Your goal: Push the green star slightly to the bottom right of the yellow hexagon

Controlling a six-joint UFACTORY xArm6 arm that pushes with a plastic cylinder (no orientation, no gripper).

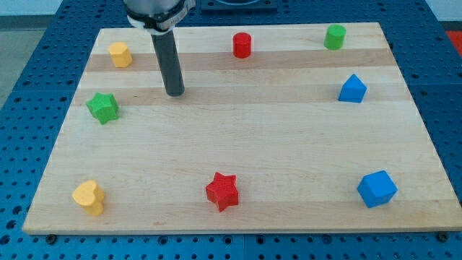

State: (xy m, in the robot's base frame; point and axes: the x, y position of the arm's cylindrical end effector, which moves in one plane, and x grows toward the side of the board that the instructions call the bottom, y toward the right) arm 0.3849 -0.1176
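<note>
The green star [103, 107] lies near the board's left edge, in the upper half. The yellow hexagon [120, 54] sits above it and slightly right, near the top left corner. My tip [175, 93] rests on the board to the right of the green star, about a hundred pixels away, and below and to the right of the yellow hexagon. It touches no block.
A red cylinder [242, 45] and a green cylinder [334, 37] sit along the top. A blue triangular block [352, 89] is at right. A yellow heart [89, 198], a red star [222, 191] and a blue cube [377, 188] lie along the bottom of the wooden board [238, 115].
</note>
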